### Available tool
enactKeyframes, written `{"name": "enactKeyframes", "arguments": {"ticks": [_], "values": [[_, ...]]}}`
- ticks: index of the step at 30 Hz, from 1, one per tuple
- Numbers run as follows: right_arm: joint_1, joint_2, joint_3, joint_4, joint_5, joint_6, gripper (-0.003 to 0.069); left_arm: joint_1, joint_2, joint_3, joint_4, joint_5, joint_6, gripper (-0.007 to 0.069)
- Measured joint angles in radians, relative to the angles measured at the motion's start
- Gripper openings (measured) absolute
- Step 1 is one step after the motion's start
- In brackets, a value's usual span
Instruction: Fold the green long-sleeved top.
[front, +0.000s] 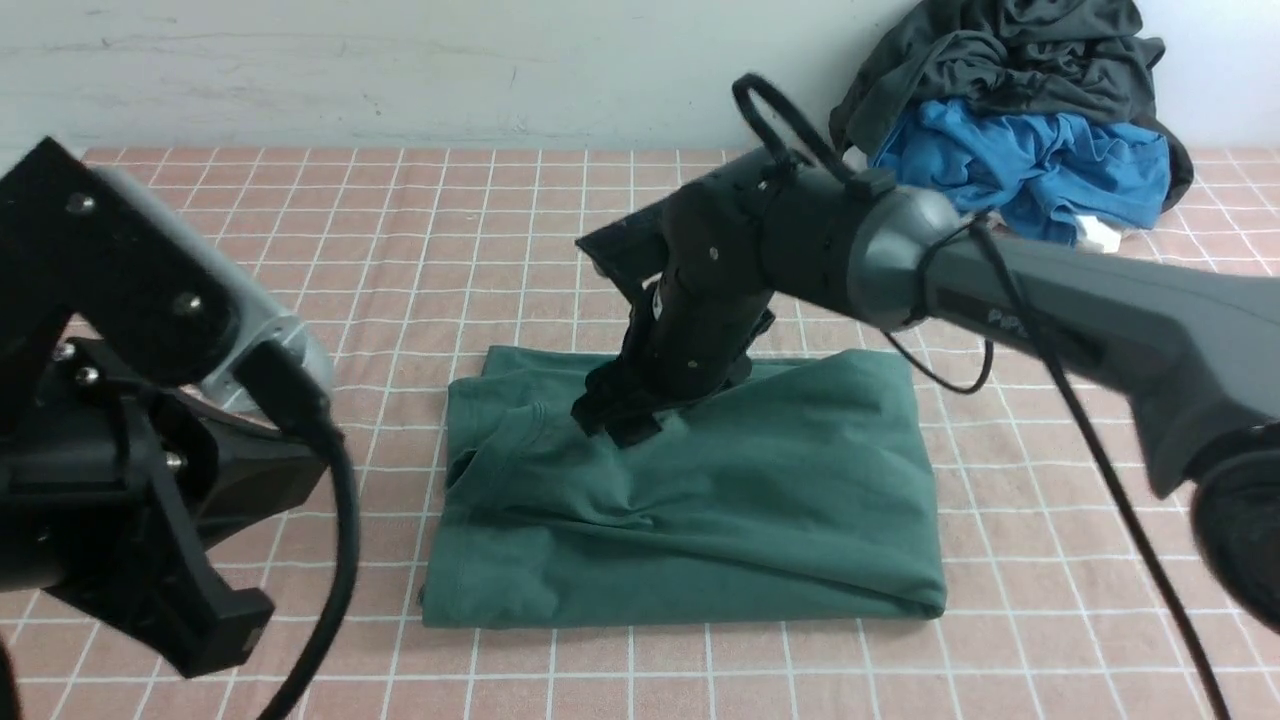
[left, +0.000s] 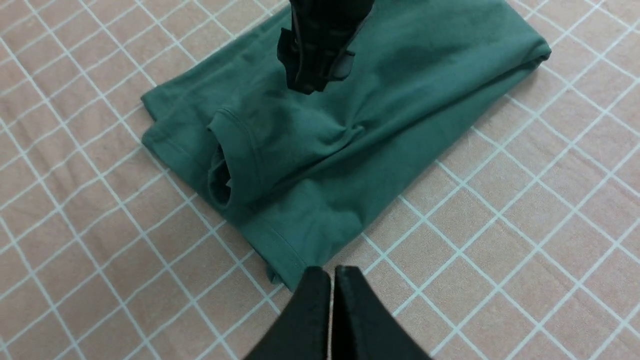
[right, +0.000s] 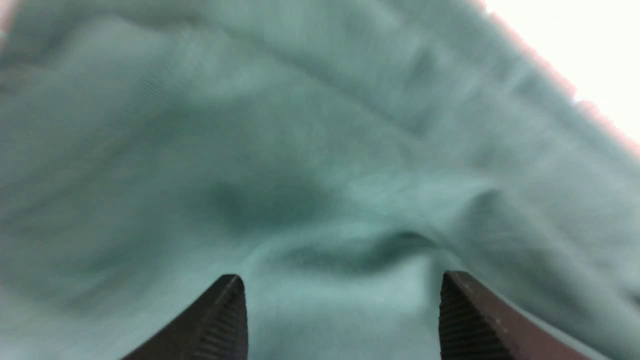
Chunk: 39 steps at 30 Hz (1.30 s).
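The green long-sleeved top (front: 700, 500) lay folded into a rough rectangle in the middle of the pink checked tablecloth (front: 300, 250), its ribbed neckline (left: 235, 155) showing on the robot's left end. Over its far half the right gripper (right: 340, 310) hung just above the fabric, fingers spread wide around nothing. The left gripper (left: 331, 300) waited off the near corner, fingers pressed together and empty. A heap of grey and blue clothes (front: 1020, 120) sat by the back wall.

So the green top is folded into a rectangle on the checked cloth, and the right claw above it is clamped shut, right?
Not quite. The green top does lie folded on the checked cloth, but the right gripper above it is open: the right wrist view shows its fingers set wide apart.
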Motion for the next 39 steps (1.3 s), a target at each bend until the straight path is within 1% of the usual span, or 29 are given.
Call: {"name": "enactKeyframes", "arguments": {"ticks": [4,8,10,11,12,13,16,17,20,21,23,26,28,32,39], "values": [[0.000,-0.168,0.002,-0.003,0.048,-0.045,0.0478,0.000,-0.143,0.075,0.031,0.001,-0.036,-0.0003],[0.000,-0.386,0.098,-0.005,0.046,-0.064,0.0478,0.000,-0.327,0.202,0.107,0.009,-0.156,-0.0003],[0.000,-0.523,0.213,-0.005,0.012,-0.063,0.0475,0.000,-0.437,0.281,0.149,0.009,-0.253,-0.0003],[0.000,-0.536,0.225,-0.005,0.003,-0.063,0.0475,0.000,-0.457,0.288,0.157,0.009,-0.262,-0.0003],[0.000,-0.635,0.325,-0.001,-0.035,-0.060,0.0468,0.000,-0.525,0.339,0.187,0.005,-0.332,-0.0003],[0.000,-0.685,0.363,0.002,-0.060,-0.060,0.0462,0.000,-0.561,0.363,0.197,0.000,-0.364,-0.0003],[0.000,-0.852,0.545,0.009,-0.153,-0.060,0.0425,0.000,-0.675,0.426,0.243,-0.040,-0.446,-0.0003],[0.000,-0.919,0.609,0.009,-0.196,-0.059,0.0400,0.000,-0.719,0.442,0.260,-0.060,-0.463,-0.0003],[0.000,-1.082,0.735,0.012,-0.258,-0.055,0.0307,0.000,-0.778,0.460,0.282,-0.097,-0.480,-0.0003],[0.000,-1.093,0.751,0.012,-0.262,-0.054,0.0299,0.000,-0.781,0.459,0.284,-0.099,-0.481,-0.0003],[0.000,-1.230,0.841,0.019,-0.296,-0.053,0.0192,0.000,-0.799,0.460,0.286,-0.115,-0.485,-0.0003],[0.000,-1.375,0.918,0.022,-0.328,-0.058,0.0071,0.000,-0.802,0.460,0.286,-0.116,-0.488,-0.0003],[0.000,-1.468,0.962,0.028,-0.346,-0.059,0.0015,0.000,-0.802,0.460,0.287,-0.115,-0.489,-0.0003],[0.000,-1.588,1.019,0.023,-0.353,-0.045,-0.0010,0.000,-0.802,0.460,0.287,-0.115,-0.491,-0.0003],[0.000,-1.617,1.056,0.020,-0.349,-0.045,-0.0014,0.000,-0.802,0.460,0.287,-0.115,-0.491,-0.0003]]}}
